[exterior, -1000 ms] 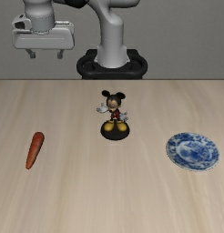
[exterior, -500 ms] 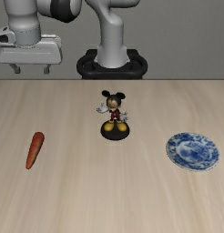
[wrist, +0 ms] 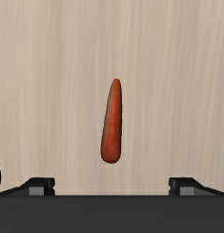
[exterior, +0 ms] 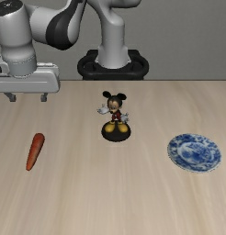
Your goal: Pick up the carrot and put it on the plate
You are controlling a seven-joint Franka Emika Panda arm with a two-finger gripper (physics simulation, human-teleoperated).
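Tabletop of pale wood grain carried everything in the scene. Over it the Franka arm was swung toward the exterior view's left, its forearm bent over and the wrist pointing straight down, so that the gripper hung high above the surface with its fingers spread wide and nothing between them. At the exterior view's right sat the blue-and-white plate, bare. A Mickey Mouse figurine stood upright near the middle, between the plate and the carrot. The carrot lay flat on the wood near the exterior view's left edge, well apart from both and untouched. In the wrist view the carrot lay just ahead of the gripper, about centred between the two fingertips, its length running away from them, so the fingers would close across its width. It looked light, stiff and smooth, tapered and rounded, so it would probably roll or squirt out if pinched near the thin tip. The best hold seemed to be across the thicker middle, taken after a straight descent.
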